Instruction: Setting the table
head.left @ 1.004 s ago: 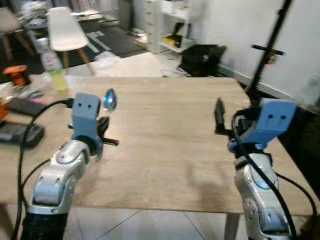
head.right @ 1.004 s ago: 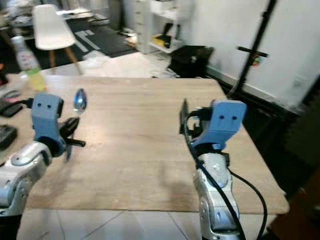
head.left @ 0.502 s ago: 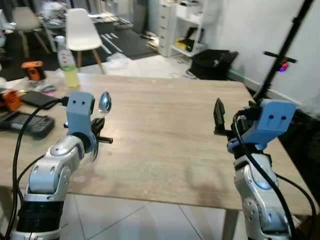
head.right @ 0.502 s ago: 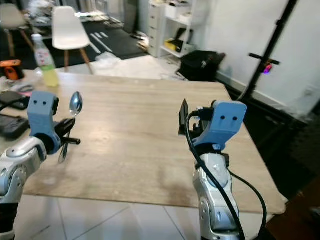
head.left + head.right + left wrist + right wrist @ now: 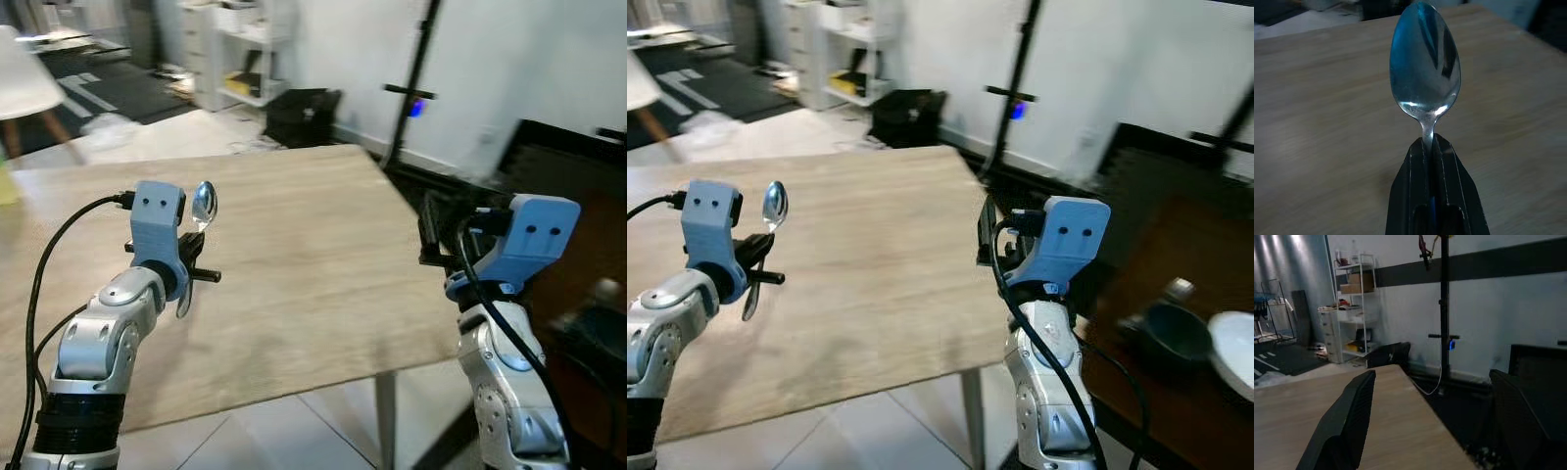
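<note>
Spoon [image 5: 1425, 66] held upright in the left hand [image 5: 1432, 147] above the wooden bench [image 5: 294, 245].

The spoon's neck is pinched between the two black fingers [image 5: 1415, 196], bowl sticking out past the fingertips and pointing up, clear of the bench top. The right hand [image 5: 1435, 426] hangs in the air off the bench's right edge, fingers spread apart and holding nothing. Further right, on a dark surface, sit what look like a dark bowl [image 5: 1176, 333] and a white plate [image 5: 1234, 348], both blurred. A white shelf unit [image 5: 235, 49] stands by the far wall.
</note>
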### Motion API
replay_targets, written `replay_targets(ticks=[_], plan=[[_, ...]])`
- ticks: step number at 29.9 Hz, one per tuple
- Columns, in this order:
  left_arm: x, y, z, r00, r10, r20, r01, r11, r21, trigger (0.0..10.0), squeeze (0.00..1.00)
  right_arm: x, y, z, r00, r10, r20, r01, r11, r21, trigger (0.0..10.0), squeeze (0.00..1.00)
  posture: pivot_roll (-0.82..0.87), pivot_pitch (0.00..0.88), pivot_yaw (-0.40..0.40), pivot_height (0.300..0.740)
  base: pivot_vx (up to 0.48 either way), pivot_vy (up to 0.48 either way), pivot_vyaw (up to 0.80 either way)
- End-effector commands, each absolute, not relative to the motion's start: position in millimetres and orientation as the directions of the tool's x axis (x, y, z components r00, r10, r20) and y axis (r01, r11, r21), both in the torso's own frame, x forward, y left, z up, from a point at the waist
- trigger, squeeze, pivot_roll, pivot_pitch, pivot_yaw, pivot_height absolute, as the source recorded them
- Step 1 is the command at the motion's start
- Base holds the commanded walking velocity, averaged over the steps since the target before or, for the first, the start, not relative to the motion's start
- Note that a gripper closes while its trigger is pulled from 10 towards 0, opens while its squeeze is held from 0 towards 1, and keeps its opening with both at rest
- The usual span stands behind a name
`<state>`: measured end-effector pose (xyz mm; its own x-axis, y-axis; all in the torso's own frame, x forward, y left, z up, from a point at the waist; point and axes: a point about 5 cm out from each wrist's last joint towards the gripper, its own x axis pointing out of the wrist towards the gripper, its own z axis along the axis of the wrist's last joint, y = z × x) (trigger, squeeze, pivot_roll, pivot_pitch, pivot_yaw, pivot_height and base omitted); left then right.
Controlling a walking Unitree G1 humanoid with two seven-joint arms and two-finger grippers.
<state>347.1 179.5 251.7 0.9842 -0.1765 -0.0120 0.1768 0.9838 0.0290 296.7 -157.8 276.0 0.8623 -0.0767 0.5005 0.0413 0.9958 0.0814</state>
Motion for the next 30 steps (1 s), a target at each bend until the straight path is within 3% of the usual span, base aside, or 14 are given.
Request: replay_targets(ticks=[1,5,9,15,25,26,30], plan=[[347,186,247,0.99,-0.142,-0.027,0.142,0.989,0.036,10.0,0.0,295,-153,277,0.86,-0.057,0.507,0.019,0.997,0.079,10.0,0.12,0.05,0.055,0.026,0.74,0.0,0.0,0.0],[346,188,241,0.99,-0.134,-0.052,0.135,0.991,0.024,10.0,0.0,295,-151,278,0.859,-0.043,0.511,0.007,0.997,0.072,10.0,0.12,0.05,0.063,0.025,0.74,0.0,0.0,0.0],[349,202,227,0.975,-0.118,-0.187,0.13,0.99,0.056,10.0,0.0,293,-143,287,0.842,0.022,0.538,-0.042,0.999,0.025,10.0,0.11,0.05,0.078,0.023,0.74,0.0,0.0,0.0],[357,225,235,0.963,-0.096,-0.25,0.08,0.994,-0.074,10.0,0.0,295,-134,301,0.816,0.085,0.572,-0.098,0.995,-0.009,10.0,0.11,0.05,0.119,0.016,0.74,0.0,0.0,0.0],[345,232,226,0.941,-0.008,-0.337,0.005,1.0,-0.011,10.0,0.0,298,-126,304,0.813,0.116,0.57,-0.133,0.991,-0.012,10.0,0.11,0.07,0.158,0.018,0.74,0.0,0.0,0.0],[342,235,221,0.935,0.013,-0.355,0.005,0.999,0.048,10.0,0.0,298,-126,302,0.817,0.117,0.564,-0.135,0.991,-0.009,10.0,0.11,0.08,0.166,0.016,0.74,0.0,0.0,0.0],[338,248,208,0.91,0.026,-0.413,0.001,0.998,0.065,10.0,0.0,297,-124,299,0.826,0.122,0.55,-0.142,0.99,-0.005,10.0,0.11,0.08,0.173,0.006,0.74,0.0,0.0,0.0]])
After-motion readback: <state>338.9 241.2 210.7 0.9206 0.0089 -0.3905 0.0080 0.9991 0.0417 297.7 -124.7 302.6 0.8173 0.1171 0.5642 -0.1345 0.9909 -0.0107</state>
